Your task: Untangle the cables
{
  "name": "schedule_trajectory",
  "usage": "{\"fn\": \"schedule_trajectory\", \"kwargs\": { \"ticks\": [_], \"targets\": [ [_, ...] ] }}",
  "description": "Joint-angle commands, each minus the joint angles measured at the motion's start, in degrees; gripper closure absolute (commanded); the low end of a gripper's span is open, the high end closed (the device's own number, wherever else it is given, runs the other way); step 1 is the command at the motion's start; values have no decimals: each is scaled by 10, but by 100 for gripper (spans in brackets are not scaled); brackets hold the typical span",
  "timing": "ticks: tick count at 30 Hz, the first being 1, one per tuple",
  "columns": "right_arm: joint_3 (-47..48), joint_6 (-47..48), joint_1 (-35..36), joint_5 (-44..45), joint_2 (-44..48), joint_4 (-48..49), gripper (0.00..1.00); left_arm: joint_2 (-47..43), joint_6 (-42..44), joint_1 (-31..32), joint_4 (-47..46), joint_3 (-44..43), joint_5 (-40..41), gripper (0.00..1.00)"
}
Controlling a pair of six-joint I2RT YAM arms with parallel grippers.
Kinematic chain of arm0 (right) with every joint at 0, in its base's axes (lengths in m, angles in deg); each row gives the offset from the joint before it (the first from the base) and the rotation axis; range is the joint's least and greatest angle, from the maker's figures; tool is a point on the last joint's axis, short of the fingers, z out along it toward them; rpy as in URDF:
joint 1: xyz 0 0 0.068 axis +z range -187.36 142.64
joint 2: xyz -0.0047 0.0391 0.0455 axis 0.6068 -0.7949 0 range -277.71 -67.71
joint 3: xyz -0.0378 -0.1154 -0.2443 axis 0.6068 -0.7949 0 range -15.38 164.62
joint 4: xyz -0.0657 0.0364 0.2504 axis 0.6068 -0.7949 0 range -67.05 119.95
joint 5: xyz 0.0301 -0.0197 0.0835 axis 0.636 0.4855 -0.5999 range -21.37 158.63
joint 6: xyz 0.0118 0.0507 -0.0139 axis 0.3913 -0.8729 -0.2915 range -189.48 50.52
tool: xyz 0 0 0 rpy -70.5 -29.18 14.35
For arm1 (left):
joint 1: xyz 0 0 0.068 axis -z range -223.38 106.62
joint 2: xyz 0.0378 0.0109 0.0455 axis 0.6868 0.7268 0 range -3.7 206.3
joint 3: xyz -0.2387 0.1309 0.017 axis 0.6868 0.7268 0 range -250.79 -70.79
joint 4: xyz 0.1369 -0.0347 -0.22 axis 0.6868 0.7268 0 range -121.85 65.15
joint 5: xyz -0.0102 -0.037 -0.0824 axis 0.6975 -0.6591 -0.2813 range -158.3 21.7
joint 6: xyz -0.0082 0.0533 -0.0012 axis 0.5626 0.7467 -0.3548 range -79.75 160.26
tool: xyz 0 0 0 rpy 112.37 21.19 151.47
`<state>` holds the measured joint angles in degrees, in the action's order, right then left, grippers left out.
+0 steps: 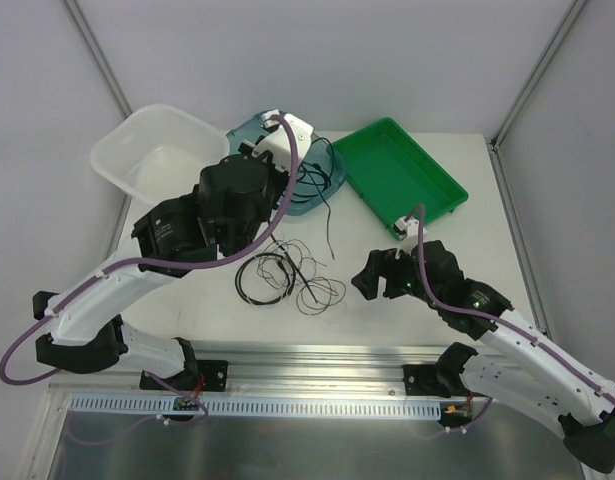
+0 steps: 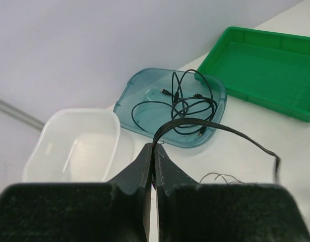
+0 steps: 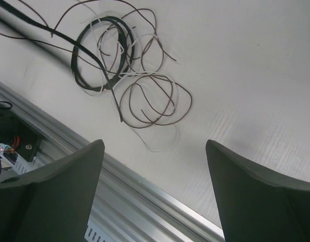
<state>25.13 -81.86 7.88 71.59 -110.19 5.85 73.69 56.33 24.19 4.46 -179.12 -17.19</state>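
My left gripper [image 2: 155, 147] is shut on a black cable [image 2: 223, 130], held high over the table by the blue tray [image 2: 139, 83]. The cable arcs right from the fingertips and its free end hangs down [image 1: 330, 235]. More black cable [image 2: 187, 107] lies coiled in the blue tray. In the top view the left gripper [image 1: 295, 165] is over that tray's near edge. A tangle of a black coil [image 3: 102, 55] and thin dark brown loops [image 3: 155, 98] lies on the table [image 1: 287, 275]. My right gripper [image 3: 155, 151] is open and empty, just right of the tangle [image 1: 375, 280].
A green tray [image 1: 402, 175] stands at the back right and a white tub [image 1: 157, 150] at the back left. An aluminium rail [image 3: 144, 201] runs along the table's near edge, close under the right gripper.
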Motion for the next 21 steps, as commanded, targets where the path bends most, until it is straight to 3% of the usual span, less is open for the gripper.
{"fn": "schedule_trajectory", "kwargs": {
  "ticks": [1, 7, 11, 14, 21],
  "targets": [
    [-15, -4, 11, -54, 13, 91, 14, -40, -65, -15, -14, 25, -5, 100],
    [-16, -13, 42, -74, -28, 228, 18, -54, -207, -109, -14, 109, -91, 100],
    [18, -9, 73, -37, -89, 261, 19, -52, -298, -182, -12, 164, -219, 100],
    [34, -16, 84, -12, -129, 291, 20, -48, -325, -191, -12, 175, -248, 100],
    [105, -36, 96, 6, -240, 316, 22, -61, -348, -193, -12, 196, -233, 100]
  ]
}}
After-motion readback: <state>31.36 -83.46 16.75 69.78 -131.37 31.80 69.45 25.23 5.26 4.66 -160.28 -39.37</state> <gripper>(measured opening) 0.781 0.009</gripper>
